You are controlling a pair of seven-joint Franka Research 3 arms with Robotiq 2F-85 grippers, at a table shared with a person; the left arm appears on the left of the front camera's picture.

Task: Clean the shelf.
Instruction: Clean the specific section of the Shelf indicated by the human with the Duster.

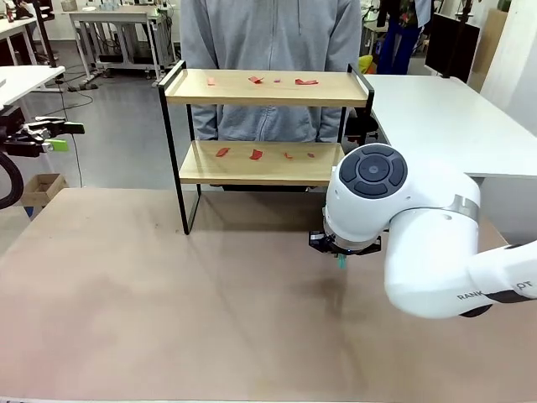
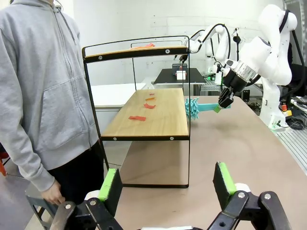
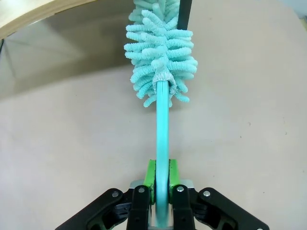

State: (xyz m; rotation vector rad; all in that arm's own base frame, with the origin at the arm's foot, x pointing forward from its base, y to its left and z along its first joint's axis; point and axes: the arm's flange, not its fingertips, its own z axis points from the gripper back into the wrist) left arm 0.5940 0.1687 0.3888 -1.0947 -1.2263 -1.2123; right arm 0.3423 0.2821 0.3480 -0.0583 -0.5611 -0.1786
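Note:
The shelf (image 1: 260, 88) stands at the far middle of the brown table, and several red scraps (image 1: 256, 81) lie on both of its wooden boards. My right gripper (image 1: 341, 248) hangs in front of the shelf's right leg, shut on the handle of a teal fluffy duster (image 3: 161, 129). The duster's head (image 3: 160, 52) points at the shelf's black post (image 3: 184, 12), close to the lower board's edge (image 2: 148, 115). In the left wrist view the duster (image 2: 194, 108) sits beside that board. My left gripper (image 2: 168, 184) is open and empty, far off at the left (image 1: 52, 134).
A person in a grey hoodie (image 1: 268, 34) stands right behind the shelf, one hand (image 2: 50, 194) hanging low. A white table (image 1: 453, 117) adjoins at the right. The brown tabletop (image 1: 168, 294) in front of the shelf is bare.

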